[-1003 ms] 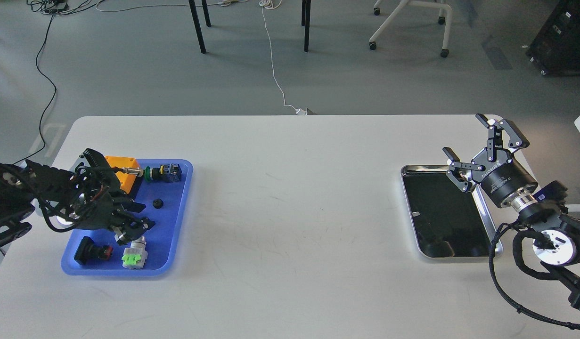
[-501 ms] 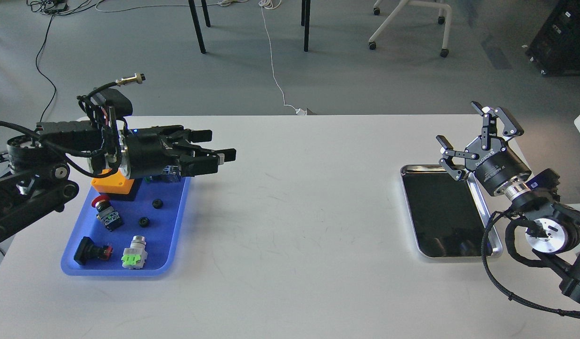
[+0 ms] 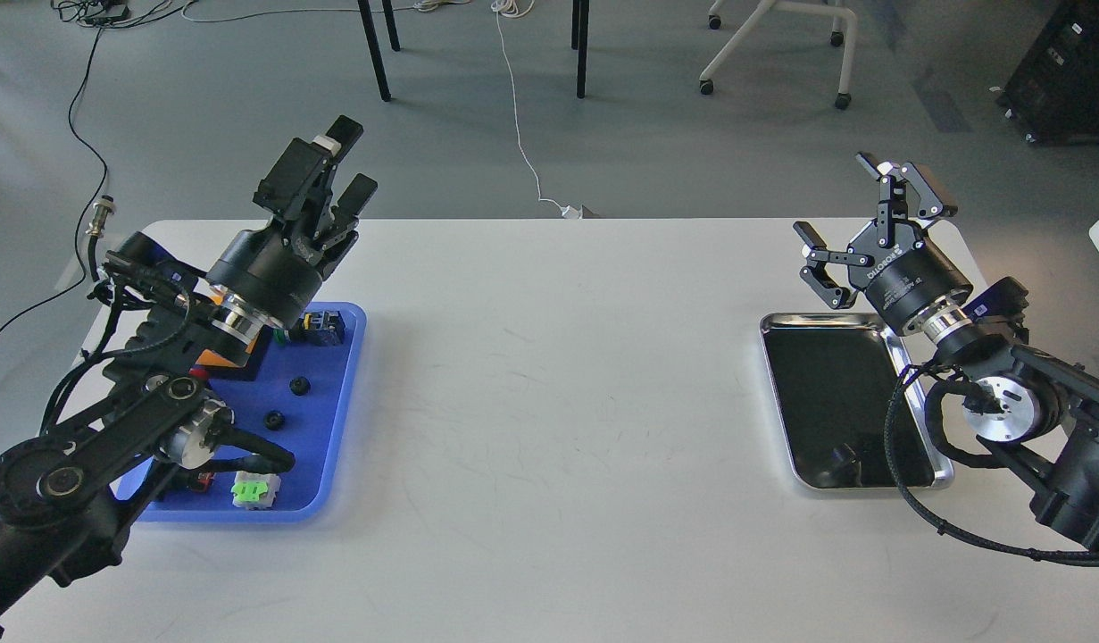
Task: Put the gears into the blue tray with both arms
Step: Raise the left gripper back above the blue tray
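2 gears [image 3: 286, 403] lie in the blue tray [image 3: 344, 393] on the counter [image 3: 549, 429]. Silver tray [image 3: 786, 406] looks empty; task likely near done. Left gripper [image 3: 339, 170] raised, jaws wide, empty. Right gripper [image 3: 861, 214] raised, jaws wide, empty.

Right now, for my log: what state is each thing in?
left gripper: raised above the table's far edge, fingers wide open, empty
right gripper: raised, open, empty
blue tray: flat on the table, holding parts
gears: two lying loose in the blue tray
silver tray: flat, apparently empty
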`<state>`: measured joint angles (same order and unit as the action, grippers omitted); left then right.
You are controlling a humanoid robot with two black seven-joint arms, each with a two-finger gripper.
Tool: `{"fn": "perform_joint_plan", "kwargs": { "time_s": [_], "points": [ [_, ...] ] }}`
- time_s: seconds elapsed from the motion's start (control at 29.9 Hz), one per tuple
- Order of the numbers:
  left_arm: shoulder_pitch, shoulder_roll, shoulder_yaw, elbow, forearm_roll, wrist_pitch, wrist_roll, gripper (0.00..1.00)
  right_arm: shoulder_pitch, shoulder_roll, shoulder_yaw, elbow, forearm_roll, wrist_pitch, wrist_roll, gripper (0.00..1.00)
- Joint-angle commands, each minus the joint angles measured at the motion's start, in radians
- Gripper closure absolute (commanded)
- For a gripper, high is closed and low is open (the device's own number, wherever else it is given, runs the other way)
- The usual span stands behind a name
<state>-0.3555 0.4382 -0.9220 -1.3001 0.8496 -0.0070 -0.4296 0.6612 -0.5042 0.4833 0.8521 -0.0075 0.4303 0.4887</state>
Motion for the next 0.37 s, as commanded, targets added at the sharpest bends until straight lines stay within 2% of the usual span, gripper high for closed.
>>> {"fn": "perform_joint_plan", "kwargs": {
  "time_s": [0.0,0.13,0.33],
  "points": [
    [0.087,-0.044,-0.115,0.045,-0.036,-0.118,0.048,0.02,-0.006,0.032,0.0,0.001,0.0,0.002,0.0,0.01],
    [0.127,-0.076,-0.193,0.103,-0.049,-0.237,0.072,0.02,-0.011,0.046,-0.011,0.002,-0.003,0.019,0.0,0.01],
    [0.133,-0.078,-0.224,0.117,-0.087,-0.258,0.08,0.02,-0.017,0.046,-0.009,0.002,-0.028,0.058,0.0,0.01]
  ]
}}
